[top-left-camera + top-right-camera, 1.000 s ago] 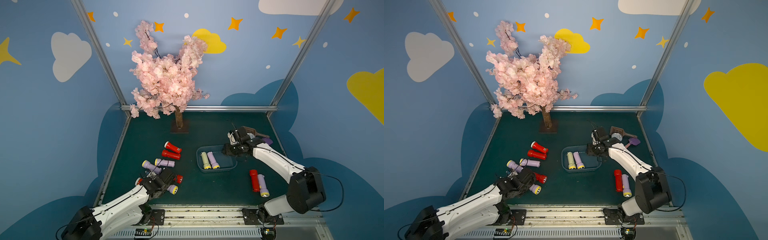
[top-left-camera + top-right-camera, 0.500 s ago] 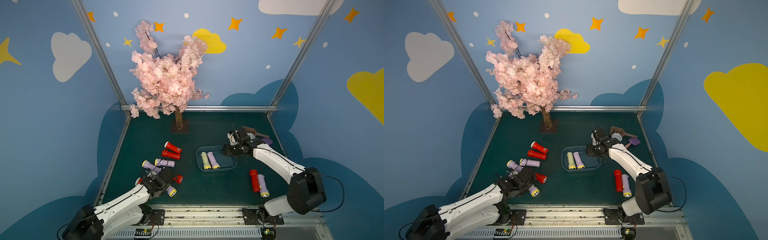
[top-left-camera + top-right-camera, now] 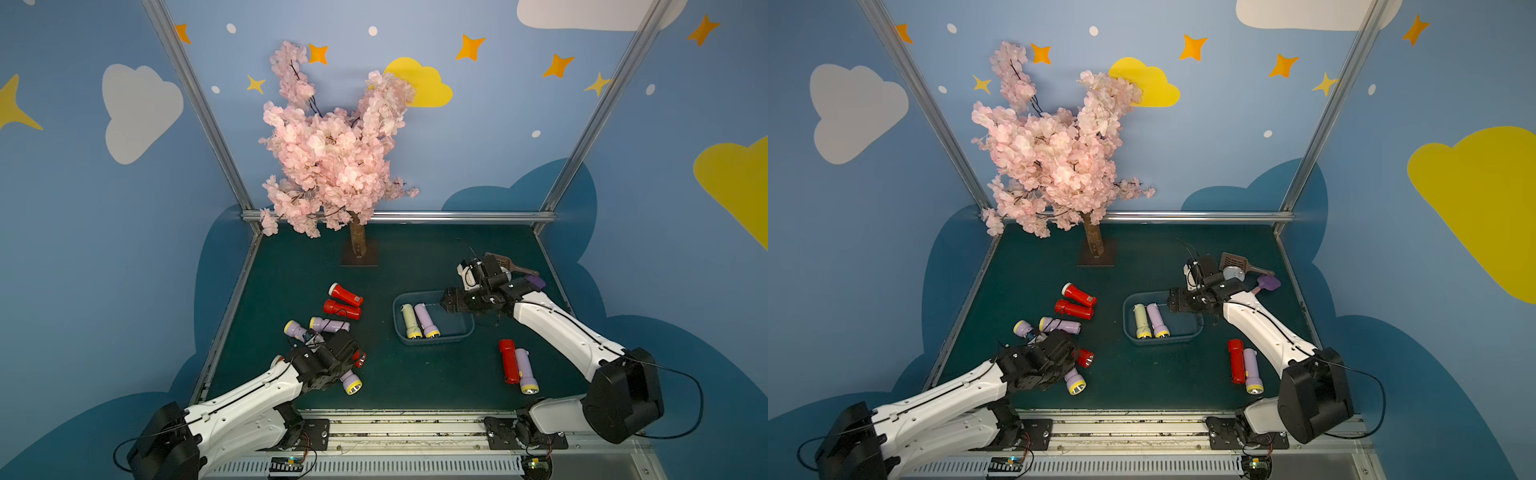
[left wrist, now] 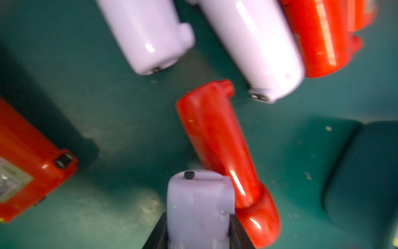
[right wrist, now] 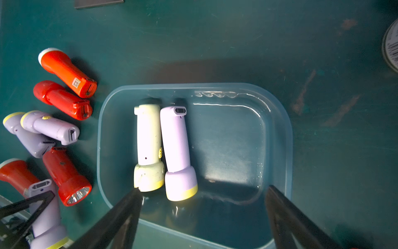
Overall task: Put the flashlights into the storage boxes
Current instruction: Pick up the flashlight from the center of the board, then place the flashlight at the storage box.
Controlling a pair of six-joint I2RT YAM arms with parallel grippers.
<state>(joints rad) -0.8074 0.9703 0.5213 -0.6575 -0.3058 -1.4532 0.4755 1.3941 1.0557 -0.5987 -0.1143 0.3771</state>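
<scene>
Tub [image 5: 280,133] holds two flashlights [image 5: 148,146]; right end effector [image 5: 203,188] released, left end effector [image 4: 198,235] grasping lilac flashlight [image 4: 198,200].

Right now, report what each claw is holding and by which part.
The left claw is shut on a lilac flashlight, gripped around its handle with the tail end poking out. The right claw is open above the tub, holding nothing.

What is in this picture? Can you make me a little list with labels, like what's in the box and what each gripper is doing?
Box: blue-grey tub
Inside box: pale green flashlight and lilac flashlight, side by side
Right gripper: open above the box, holding nothing
Left gripper: shut on held lilac flashlight
Outside box: loose flashlights, red and lilac, on the green mat on both sides
</scene>
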